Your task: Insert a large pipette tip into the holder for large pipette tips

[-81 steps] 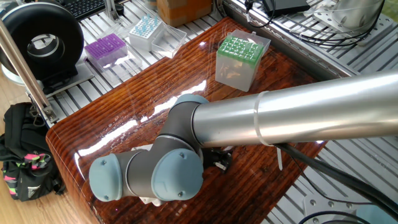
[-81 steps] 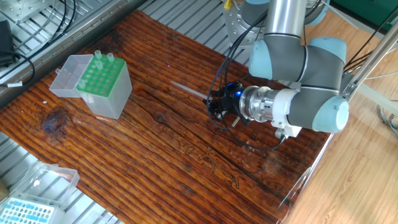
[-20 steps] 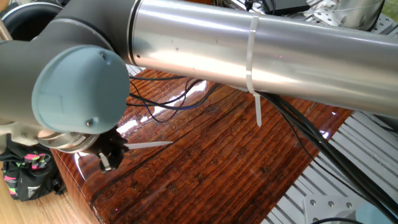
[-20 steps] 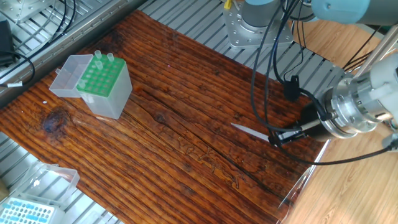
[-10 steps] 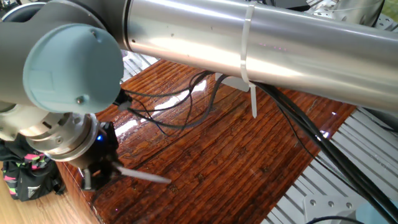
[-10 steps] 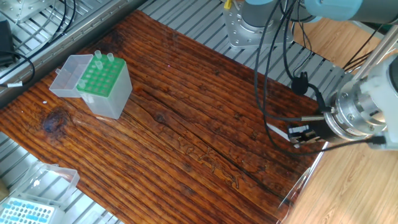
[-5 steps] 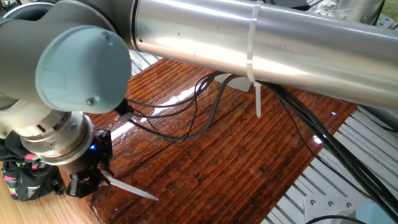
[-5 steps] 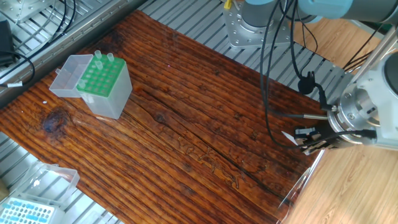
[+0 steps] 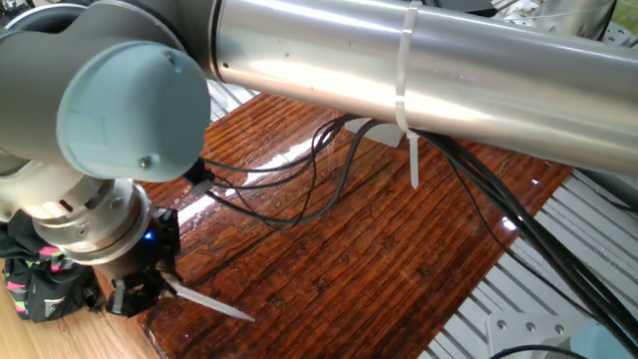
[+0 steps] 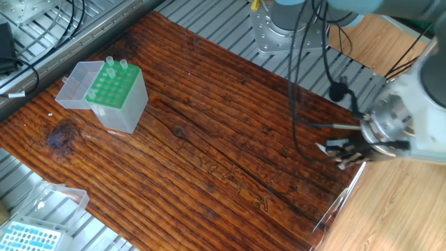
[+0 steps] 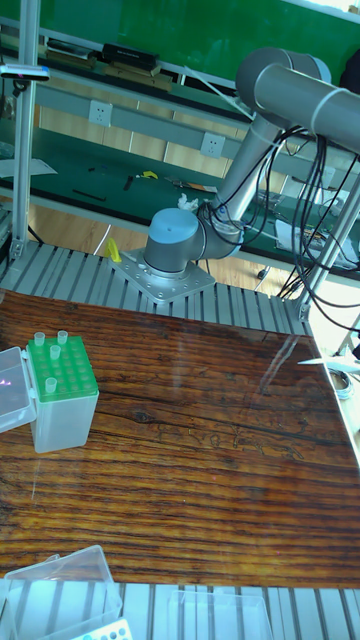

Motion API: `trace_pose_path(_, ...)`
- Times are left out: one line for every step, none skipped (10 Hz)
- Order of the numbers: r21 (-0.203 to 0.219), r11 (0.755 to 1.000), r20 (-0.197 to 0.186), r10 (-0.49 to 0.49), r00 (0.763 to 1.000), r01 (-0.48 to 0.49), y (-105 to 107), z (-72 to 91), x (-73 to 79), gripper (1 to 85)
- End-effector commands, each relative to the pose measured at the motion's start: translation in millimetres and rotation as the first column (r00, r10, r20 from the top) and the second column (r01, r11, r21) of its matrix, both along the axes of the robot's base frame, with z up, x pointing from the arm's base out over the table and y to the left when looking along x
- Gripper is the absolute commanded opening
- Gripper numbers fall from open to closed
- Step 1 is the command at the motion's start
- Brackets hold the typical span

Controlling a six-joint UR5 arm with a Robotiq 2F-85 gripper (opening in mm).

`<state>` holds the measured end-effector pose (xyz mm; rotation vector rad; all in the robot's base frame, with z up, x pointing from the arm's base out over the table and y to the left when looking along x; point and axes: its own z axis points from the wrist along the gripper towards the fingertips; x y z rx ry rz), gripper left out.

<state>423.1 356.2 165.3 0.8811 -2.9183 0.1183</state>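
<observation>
At the lower left of one fixed view, the hand (image 9: pixel 135 291) is closed on the large pipette tip (image 9: pixel 204 300), gripping it by the thick end; the fine point sticks out sideways toward the centre of the frame, approx. level with the worktop (image 9: pixel 399 249) and above it, not touching. The other fixed view shows the same hand (image 10: pixel 343 155) at the right edge of the frame, blurred, w/ only a small whitish bit of the tip visible. In the tall fixed view only the point of the tip (image 11: pixel 318 361) enters at the right border.

Step in hand, as I judge it: the tip is picked and is being carried, insertion not yet begun. The holder for large pipette tips (image 10: pixel 116 97) stands at the upper left of the other fixed view, well apart from the hand, w/ most of the wooden worktop between them. The next move calls for two things: turn the tip so the point looks down, then bring it over a free hole of the green grid and lower it straight.

Containers: the holder has its clear lid open to the side, and a few tips already sit scattered in the grid; most holes look free. A blue-topped clear box (image 10: pixel 31 233) lies at the lower left; its content is too small to tell.
</observation>
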Motion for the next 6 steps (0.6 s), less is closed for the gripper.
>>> trace_pose_path(0.082,0.997,0.023,-0.014,1.0,0.012,-23.9,8.8,14.9,1.0)
trace_pose_path(0.134,0.99,0.04,-0.05,0.998,0.045,-27.5,9.0,20.9,1.0)
trace_pose_path(0.113,0.993,0.065,-0.027,0.998,0.019,-46.9,6.0,24.7,1.0)
trace_pose_path(0.098,0.995,0.079,0.01,0.997,-0.017,-62.1,1.5,24.4,1.0)
trace_pose_path(0.085,0.996,0.071,0.023,0.997,-0.029,-63.7,2.1,20.6,1.0)
trace_pose_path(0.081,0.997,0.052,-0.01,0.999,0.005,-62.9,3.0,15.4,1.0)
